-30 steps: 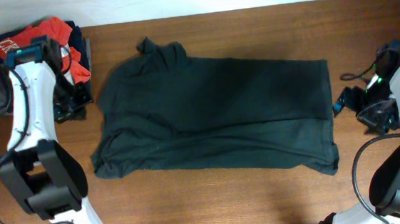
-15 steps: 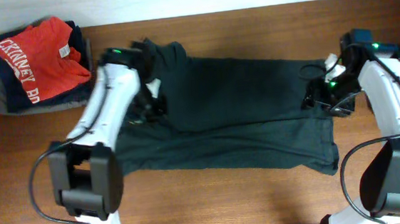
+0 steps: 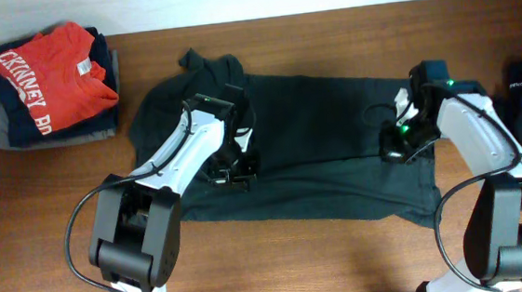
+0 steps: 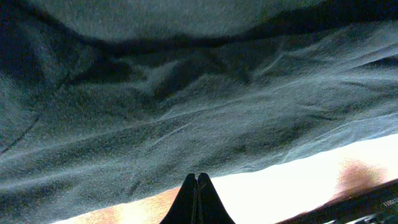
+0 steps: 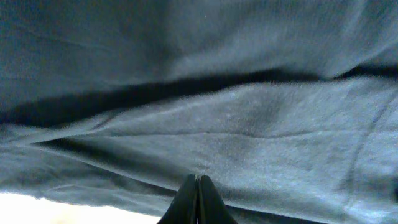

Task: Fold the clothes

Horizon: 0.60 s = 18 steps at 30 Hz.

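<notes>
The desk carries a dark grey-green T-shirt spread flat across its middle. A stack topped by a red shirt sits in the far left corner. Within the last second both arms have swung in from the desk's sides. The left end effector now sits over the shirt's left part and the right end effector over its right. Each wrist view shows fingertips pressed together with no cloth between them, so the fold seems about to begin.

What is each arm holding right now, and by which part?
Nothing visibly: the left gripper and right gripper have their fingers shut over the dark shirt, with no fabric seen pinched between them.
</notes>
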Motion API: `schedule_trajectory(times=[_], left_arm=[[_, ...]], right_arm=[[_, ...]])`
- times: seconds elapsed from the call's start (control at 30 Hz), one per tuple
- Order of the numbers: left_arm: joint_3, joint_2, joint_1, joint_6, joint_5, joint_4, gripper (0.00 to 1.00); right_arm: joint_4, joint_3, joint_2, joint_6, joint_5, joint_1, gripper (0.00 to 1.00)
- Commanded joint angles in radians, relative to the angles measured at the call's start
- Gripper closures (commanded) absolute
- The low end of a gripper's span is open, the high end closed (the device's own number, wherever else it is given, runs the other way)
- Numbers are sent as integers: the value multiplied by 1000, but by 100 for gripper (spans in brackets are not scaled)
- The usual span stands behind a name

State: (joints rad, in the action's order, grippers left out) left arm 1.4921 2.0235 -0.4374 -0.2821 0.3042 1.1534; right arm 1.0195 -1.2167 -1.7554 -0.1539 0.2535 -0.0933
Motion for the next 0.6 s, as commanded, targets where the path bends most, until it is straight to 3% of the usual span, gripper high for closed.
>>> schedule_trajectory(times=[0.0, 0.37, 0.57], left_arm=[[-32, 13, -2, -18, 21, -7, 99], [-87, 26, 2, -21, -3, -101, 99], [-105, 28, 5, -48, -123, -125, 99]], right_arm=[[-27, 58, -5, -47, 5, 8, 96], [-129, 179, -5, -47, -2, 8, 96], [-145, 191, -5, -99, -79, 8, 96]])
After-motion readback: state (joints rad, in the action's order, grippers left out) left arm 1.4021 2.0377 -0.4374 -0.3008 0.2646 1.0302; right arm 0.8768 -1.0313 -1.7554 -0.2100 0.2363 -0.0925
